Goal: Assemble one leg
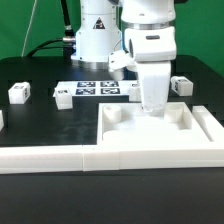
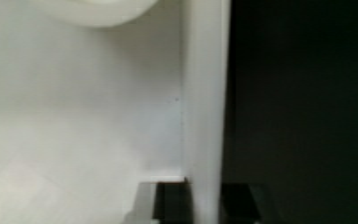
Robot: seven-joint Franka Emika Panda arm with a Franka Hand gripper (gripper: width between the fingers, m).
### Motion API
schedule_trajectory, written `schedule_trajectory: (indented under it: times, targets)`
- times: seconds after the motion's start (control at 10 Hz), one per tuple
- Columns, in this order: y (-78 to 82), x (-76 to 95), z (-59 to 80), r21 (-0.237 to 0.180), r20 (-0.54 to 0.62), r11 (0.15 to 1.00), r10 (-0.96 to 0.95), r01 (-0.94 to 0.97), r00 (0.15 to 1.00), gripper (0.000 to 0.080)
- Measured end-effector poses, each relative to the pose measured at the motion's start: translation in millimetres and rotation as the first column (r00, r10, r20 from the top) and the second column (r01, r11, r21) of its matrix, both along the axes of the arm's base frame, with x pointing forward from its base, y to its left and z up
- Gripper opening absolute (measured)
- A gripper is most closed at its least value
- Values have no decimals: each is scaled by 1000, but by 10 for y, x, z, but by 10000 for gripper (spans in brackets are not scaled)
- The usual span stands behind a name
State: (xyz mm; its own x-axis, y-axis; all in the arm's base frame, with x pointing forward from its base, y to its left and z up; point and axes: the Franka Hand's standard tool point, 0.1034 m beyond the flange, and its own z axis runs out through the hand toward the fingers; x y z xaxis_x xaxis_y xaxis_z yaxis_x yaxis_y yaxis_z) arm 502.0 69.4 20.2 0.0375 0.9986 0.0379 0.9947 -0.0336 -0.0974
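Note:
The large white tray-shaped panel lies on the black table at the exterior view's front right. My gripper points straight down over the panel's far edge. In the wrist view my gripper has one dark finger on each side of the panel's raised edge, jaws close against it. A round hole shows in the panel. Small white tagged legs lie loose: one at the far left, one beside it, one at the right behind the panel.
The marker board lies flat before the robot base. A long white bar runs across the table and meets the panel. Another small white part shows at the left border.

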Motion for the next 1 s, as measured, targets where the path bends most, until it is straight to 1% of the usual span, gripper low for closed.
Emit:
schedule_trajectory:
  times: [0.2, 0.4, 0.5, 0.7, 0.8, 0.9, 1.0]
  targets:
    - [53, 3, 4, 4, 0, 1000, 4, -4, 1000, 61]
    - [49, -2, 0, 3, -2, 1000, 2, -2, 1000, 61]
    - [48, -2, 0, 3, -1, 1000, 2, -2, 1000, 144]
    - [44, -1, 0, 3, -1, 1000, 1, -1, 1000, 418]
    - [42, -1, 0, 3, -1, 1000, 1, -1, 1000, 418]
    - [41, -1, 0, 3, -1, 1000, 1, -1, 1000, 586]
    - [40, -1, 0, 3, -1, 1000, 0, 0, 1000, 629]
